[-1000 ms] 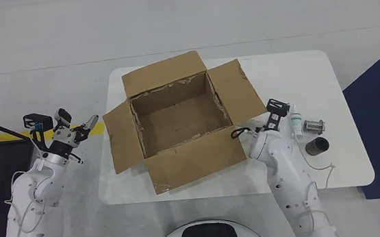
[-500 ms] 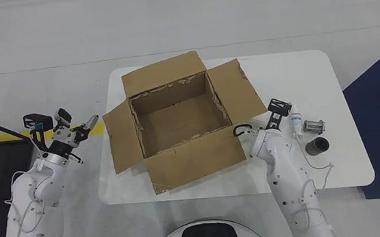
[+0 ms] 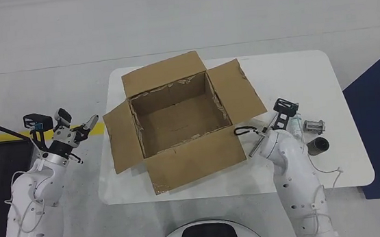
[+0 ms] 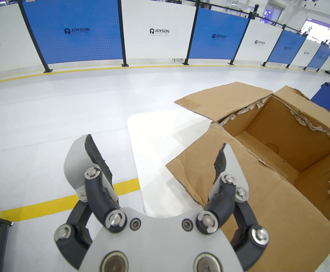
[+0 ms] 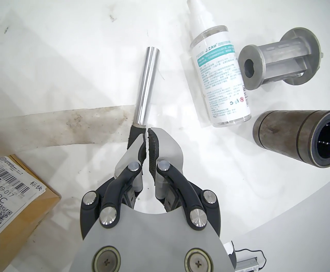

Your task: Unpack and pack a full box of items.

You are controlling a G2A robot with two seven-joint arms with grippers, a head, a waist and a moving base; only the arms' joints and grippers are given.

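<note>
While right pincer [image 5: 146, 131] is shut, empty, by a steel rod [image 5: 148, 82] (wrist view shows it) | left pincer [image 4: 156, 141] gapes beside box [image 4: 278, 134].

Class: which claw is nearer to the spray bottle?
Right. The right claw, shut on nothing, is just beside the spray bottle. The left claw, open, hangs off the table's other side, beyond the cardboard box.
</note>
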